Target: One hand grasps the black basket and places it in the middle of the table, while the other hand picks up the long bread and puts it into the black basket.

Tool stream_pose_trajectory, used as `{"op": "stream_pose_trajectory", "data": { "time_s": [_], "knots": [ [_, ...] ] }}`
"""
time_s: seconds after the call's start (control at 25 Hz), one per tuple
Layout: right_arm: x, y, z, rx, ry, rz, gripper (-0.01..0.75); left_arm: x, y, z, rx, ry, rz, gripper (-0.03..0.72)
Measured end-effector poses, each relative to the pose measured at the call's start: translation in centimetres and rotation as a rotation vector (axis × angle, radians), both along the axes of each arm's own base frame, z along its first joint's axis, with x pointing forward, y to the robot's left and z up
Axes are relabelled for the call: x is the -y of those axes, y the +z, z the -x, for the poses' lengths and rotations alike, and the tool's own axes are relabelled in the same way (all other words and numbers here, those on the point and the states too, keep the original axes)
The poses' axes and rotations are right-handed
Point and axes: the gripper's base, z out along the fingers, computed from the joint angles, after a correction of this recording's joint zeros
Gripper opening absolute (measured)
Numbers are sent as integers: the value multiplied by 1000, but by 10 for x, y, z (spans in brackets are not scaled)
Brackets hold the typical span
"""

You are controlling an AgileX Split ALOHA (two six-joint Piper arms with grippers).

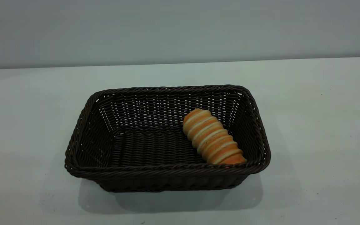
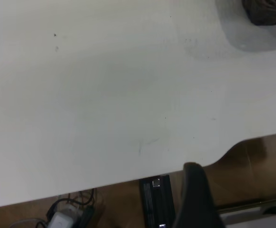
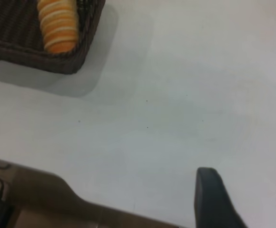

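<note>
Black basket [image 1: 167, 168] seated upright on the table [image 1: 317, 125], near its middle. Long bread [image 1: 212, 140] lying inside, on the woven floor toward the basket's right end, angled, near end against the front wall. Left gripper [image 2: 195, 199] over the table edge, well apart from the basket; jaws open. Right gripper [image 3: 245, 199] likewise back near the edge, jaws apart, empty.
</note>
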Motion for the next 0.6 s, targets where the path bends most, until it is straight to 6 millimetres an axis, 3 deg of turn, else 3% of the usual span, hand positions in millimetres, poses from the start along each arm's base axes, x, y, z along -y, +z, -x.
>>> {"op": "stream_pose_trajectory", "data": {
  "time_s": [0.32, 0.6],
  "knots": [
    [0, 0, 0, 0, -2, 0, 336, 0, 0, 1, 10, 0, 2, 552],
    [1, 0, 4, 35, -110, -4, 336, -5, 2, 24, 173, 148, 27, 552]
  ]
}}
